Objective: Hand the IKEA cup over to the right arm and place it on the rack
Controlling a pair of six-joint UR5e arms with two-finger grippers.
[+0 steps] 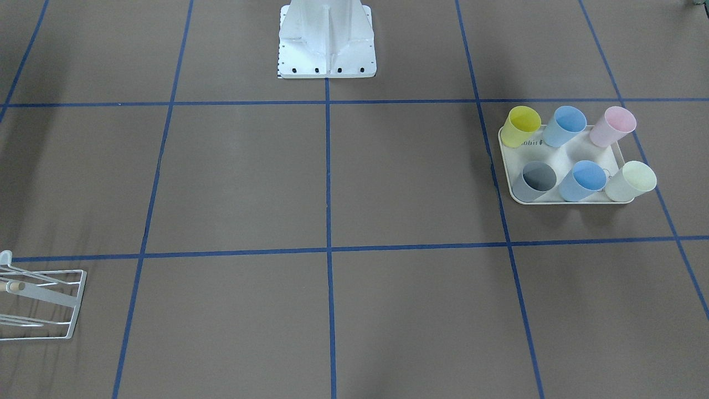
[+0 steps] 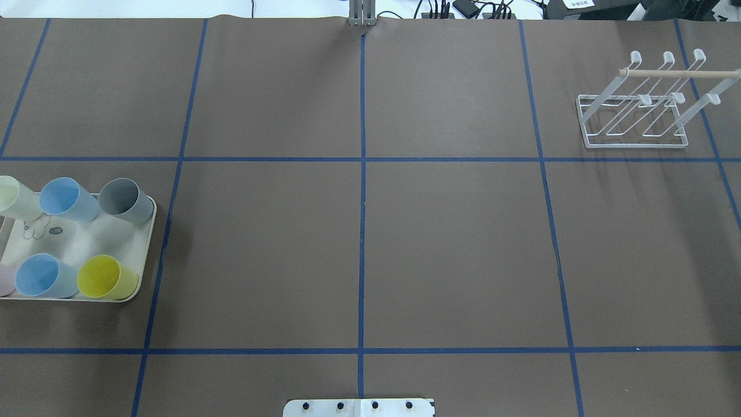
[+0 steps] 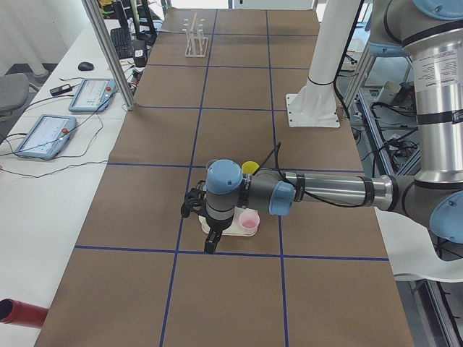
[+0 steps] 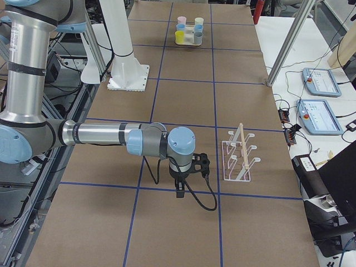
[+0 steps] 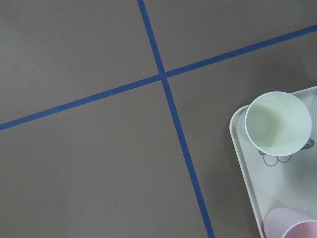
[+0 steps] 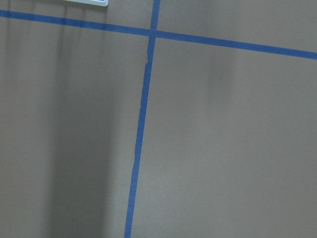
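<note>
- Standing mouth-up in two rows of three, six IKEA cups fill a cream tray on the robot's left side of the table.
- The row nearer the robot holds a yellow cup, a blue cup and a pink cup.
- The far row holds a grey cup, a second blue cup and a pale green cup.
- No cup is lifted or gripped; all six rest on the tray.
- The rack stands on the robot's right side, towards the far edge, well apart from the tray. Its prongs are bare and a wooden rod runs across its top.
- The left end effector hangs above the table at the pink-cup end of the tray. Its wrist view catches only the tray's corner with the pale green and pink cups, so I cannot tell how wide its fingers stand.
- The right end effector hangs above the table near the rack, apart from it. Its finger spread cannot be told either, and it carries no cup.
- Blue tape lines divide the brown table into squares, and the white mounting base sits at the robot's edge.
</note>
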